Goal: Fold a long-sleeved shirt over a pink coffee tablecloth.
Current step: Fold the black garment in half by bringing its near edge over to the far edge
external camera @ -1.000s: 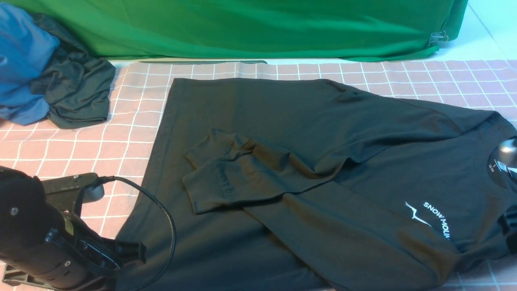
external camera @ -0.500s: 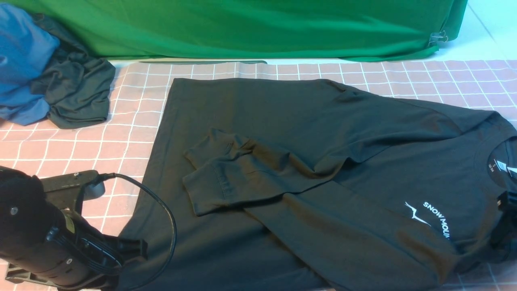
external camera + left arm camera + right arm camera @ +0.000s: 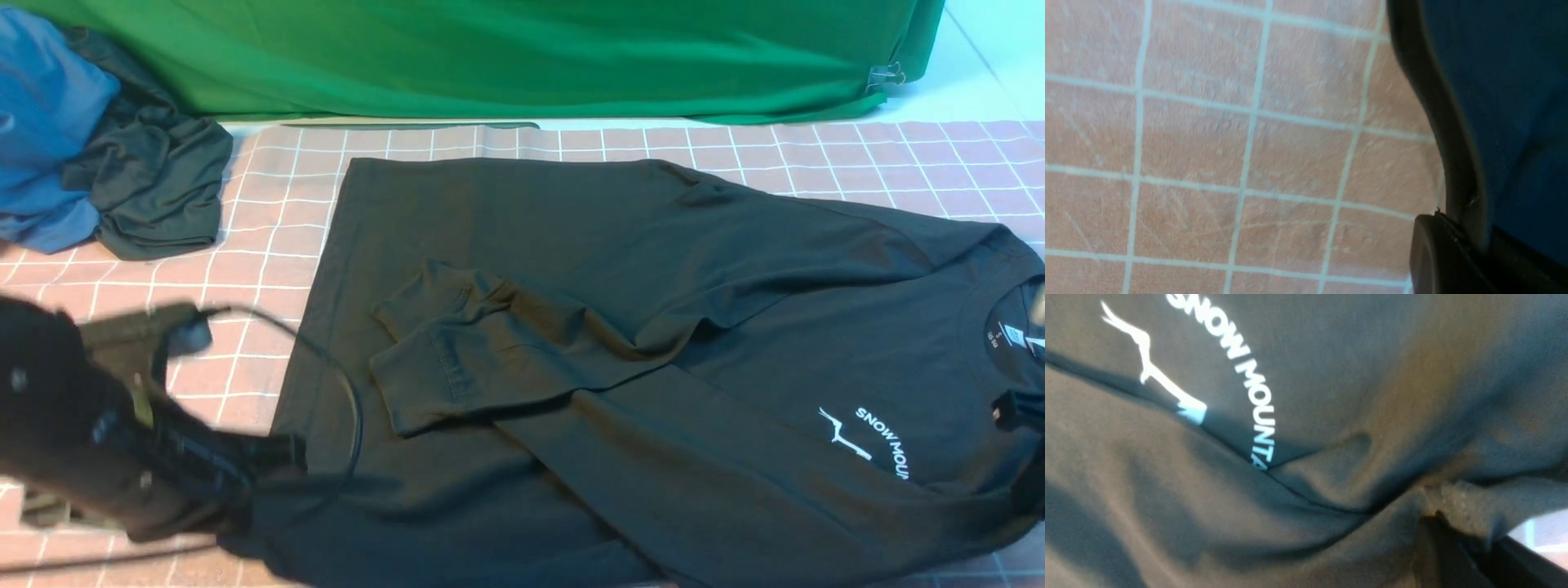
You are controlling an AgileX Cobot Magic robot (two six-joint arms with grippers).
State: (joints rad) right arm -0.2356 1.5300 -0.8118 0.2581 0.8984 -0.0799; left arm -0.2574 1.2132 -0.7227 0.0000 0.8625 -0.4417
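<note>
We note: long-sleeved shirt [image 3: 620, 245] lies on pink coffee tablecloth [image 3: 261, 245], sleeves [image 3: 490, 351] folded in. Left gripper [image 3: 273, 478] pinches its hem, right gripper [image 3: 1453, 539] its shoulder. Risk: thin bites slip, or sleeves spill when lifted.

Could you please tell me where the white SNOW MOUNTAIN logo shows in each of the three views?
Front view: the logo lies low at the right on the long-sleeved shirt, partly under a fold.
Left wrist view: not in it.
Right wrist view: the logo is on the shirt, its end tucked under a fold.
Shared landmark: the pink coffee tablecloth with its white grid.
</note>
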